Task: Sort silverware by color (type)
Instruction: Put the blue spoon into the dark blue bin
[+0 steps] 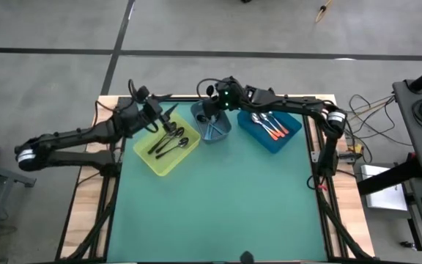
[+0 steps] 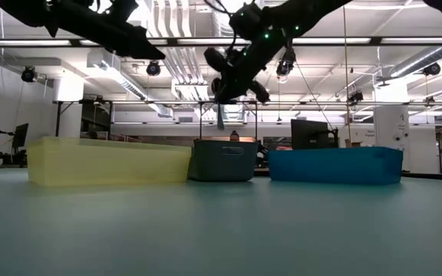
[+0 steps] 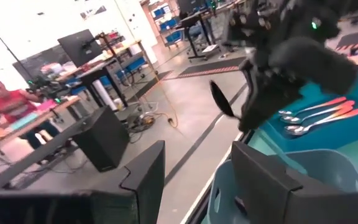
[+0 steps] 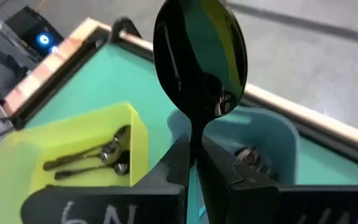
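The green table (image 1: 218, 205) carries three bins in a row along its far edge: a yellow bin (image 1: 165, 148) toward the far left corner, a grey-blue bin (image 1: 212, 123) in the middle, and a blue bin (image 1: 271, 129) toward the far right corner. Black-handled spoons (image 1: 171, 142) lie in the yellow bin, orange-red-handled spoons (image 1: 269, 125) in the blue one.

The right gripper (image 4: 194, 163) hangs above the grey-blue bin, its fingers clamped on the thin handle of one spoon (image 4: 199, 59), bowl pointing away from the wrist; the low view shows a light blue handle dangling beneath it. The left gripper (image 1: 168, 123) waits over the yellow bin with its fingers apart and nothing between them.

The step in hand looks like the drop of a blue-handled spoon into the middle bin. Next, the right gripper should lower a little and release, keeping the spoon inside the bin's walls.
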